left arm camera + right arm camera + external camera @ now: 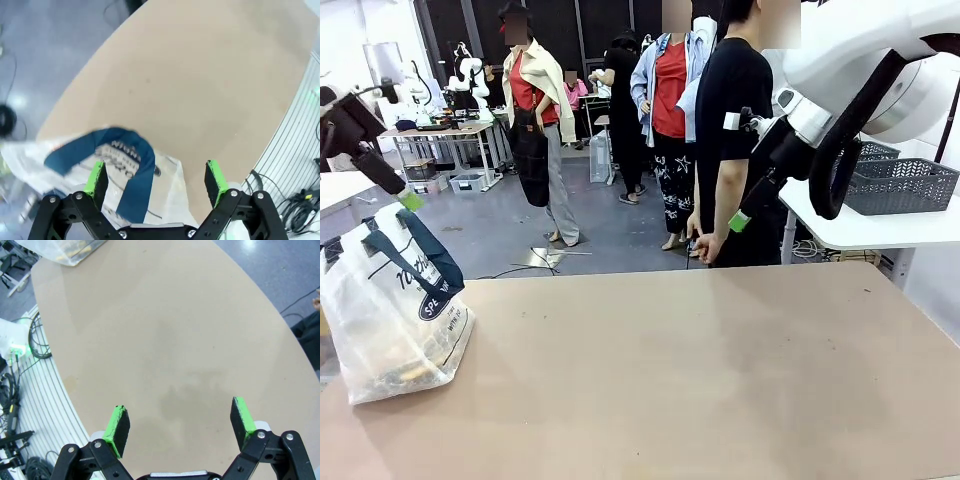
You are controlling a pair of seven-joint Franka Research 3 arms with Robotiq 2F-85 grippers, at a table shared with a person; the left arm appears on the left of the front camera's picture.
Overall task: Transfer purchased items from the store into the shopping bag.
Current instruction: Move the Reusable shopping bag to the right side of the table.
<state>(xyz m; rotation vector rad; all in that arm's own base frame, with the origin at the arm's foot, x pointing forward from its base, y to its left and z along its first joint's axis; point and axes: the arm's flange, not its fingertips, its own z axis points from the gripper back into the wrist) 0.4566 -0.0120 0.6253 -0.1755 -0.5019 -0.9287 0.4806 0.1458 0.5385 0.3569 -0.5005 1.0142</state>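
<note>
The shopping bag (390, 310), translucent plastic with navy handles and lettering, stands leaning a little on the table's left side. Yellowish purchased items (415, 372) show dimly through its lower wall. My left gripper (408, 198) hangs open just above the bag. In the left wrist view its green pads straddle the navy handle (135, 175) from above without touching it, and the gripper (155, 182) holds nothing. My right gripper (740, 220) is raised at the far right, open and empty. It looks down on bare tabletop (180, 427), with the bag's corner (75, 252) far off. The store (900, 185), a dark grey lattice basket, sits on a white side table.
A person in a black shirt stands at the table's far edge, one hand (705, 245) hanging low near my right gripper. A second grey basket (875, 152) stands behind the first. The tan table (700, 370) stretches wide to the bag's right.
</note>
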